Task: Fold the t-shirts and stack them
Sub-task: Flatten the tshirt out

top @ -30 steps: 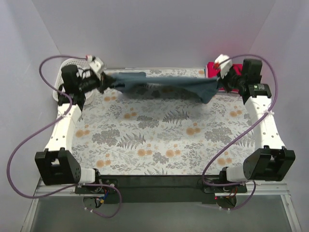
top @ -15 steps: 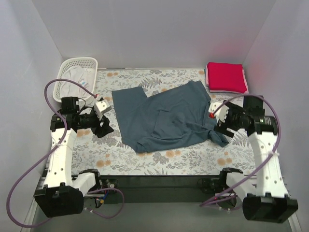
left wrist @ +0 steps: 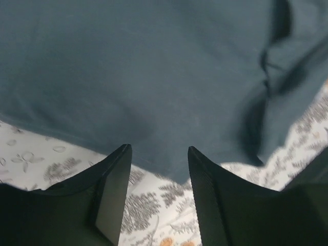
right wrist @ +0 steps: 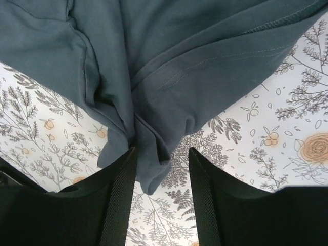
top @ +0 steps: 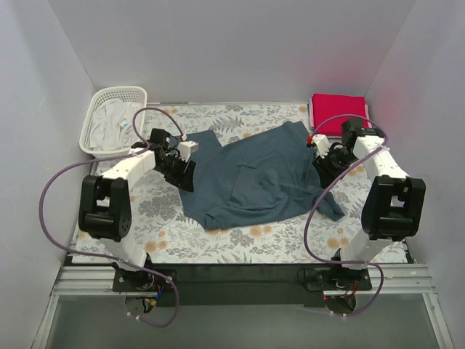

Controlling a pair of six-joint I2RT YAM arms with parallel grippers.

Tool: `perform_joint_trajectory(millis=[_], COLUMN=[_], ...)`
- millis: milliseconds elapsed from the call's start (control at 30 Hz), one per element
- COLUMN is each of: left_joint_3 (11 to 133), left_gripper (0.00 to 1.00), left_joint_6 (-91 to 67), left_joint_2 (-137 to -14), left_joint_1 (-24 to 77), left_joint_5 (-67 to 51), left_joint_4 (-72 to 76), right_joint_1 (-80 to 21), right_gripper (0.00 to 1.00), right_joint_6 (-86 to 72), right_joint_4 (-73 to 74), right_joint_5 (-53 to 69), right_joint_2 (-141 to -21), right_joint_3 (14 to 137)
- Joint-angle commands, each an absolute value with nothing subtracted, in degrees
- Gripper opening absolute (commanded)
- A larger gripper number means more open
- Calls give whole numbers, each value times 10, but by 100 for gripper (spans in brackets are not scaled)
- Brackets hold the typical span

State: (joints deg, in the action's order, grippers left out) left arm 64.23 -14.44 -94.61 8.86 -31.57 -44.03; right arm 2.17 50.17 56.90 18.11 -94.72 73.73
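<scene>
Standing open, left pincer [left wrist: 158,149] and right pincer [right wrist: 162,151] flank the rumpled blue t-shirt [top: 261,178].

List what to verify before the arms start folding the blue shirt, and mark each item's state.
1. Left fingers free of cloth: ok, they stand apart with nothing between them.
2. Right fingers free of cloth: ok, they stand apart and the sleeve tip lies loose in the gap.
3. Blue t-shirt spread flat: not ok, it is creased, with its near edge rolled and its right sleeve bunched.
4. Blue t-shirt wholly on the floral cloth: ok.
5. Red t-shirt folded at the far right corner: ok.
6. Basket clear of the left arm: ok.
</scene>
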Motion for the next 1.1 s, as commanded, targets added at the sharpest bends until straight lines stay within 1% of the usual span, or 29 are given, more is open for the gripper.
perform_joint_trajectory(millis=[0,100,200,267,300,400,433,467,533,633,667,733,767,800,867,933,1067], left_joint_3=[693,735,777,804,815,868,914,933,974,995,1020,1028,1002,988,965,967,1005], left_gripper=[45,41,39,35,34,31,30,29,31,32,36,44,49,51,52,52,52], left_joint_6=[-226,-239,-246,-243,-237,-226,-219,-217,-208,-200,-197,-180,-167,-161,-159,-170,-202], left_joint_2=[-1013,-1093,-1130,-1177,-1178,-1241,-1270,-1281,-1285,-1272,-1269,-1236,-1214,-1170,-1142,-1131,-1163], left_joint_1=[88,88,88,85,82,54,47,41,32,28,22,17,19,24,47,68,115], left_joint_5=[-233,-199,-173,-113,-113,-77,-65,-59,-62,-47,-81,-169,-241,-276,-307,-334,-360], left_joint_4=[-388,-379,-379,-377,-377,-389,-403,-411,-420,-421,-434,-467,-462,-458,-446,-454,-474], right_joint_1=[16,16,14,11,11,12,12,13,15,15,15,14,14,13,13,13,13], right_gripper=[51,46,43,43,43,46,46,47,47,48,49,50,50,51,53,54,56], right_joint_6=[461,444,434,429,427,406,400,392,368,346,339,324,323,323,330,336,355], right_joint_4=[574,565,563,565,564,565,566,566,566,562,565,567,570,573,583,590,621], right_joint_5=[163,157,160,166,166,180,187,190,202,228,237,260,265,267,268,269,252], right_joint_2=[-959,-982,-991,-994,-992,-986,-986,-988,-997,-1008,-1014,-1028,-1029,-1029,-1022,-1010,-990], right_joint_3=[748,740,737,734,733,749,768,779,811,833,847,853,853,851,841,821,783])
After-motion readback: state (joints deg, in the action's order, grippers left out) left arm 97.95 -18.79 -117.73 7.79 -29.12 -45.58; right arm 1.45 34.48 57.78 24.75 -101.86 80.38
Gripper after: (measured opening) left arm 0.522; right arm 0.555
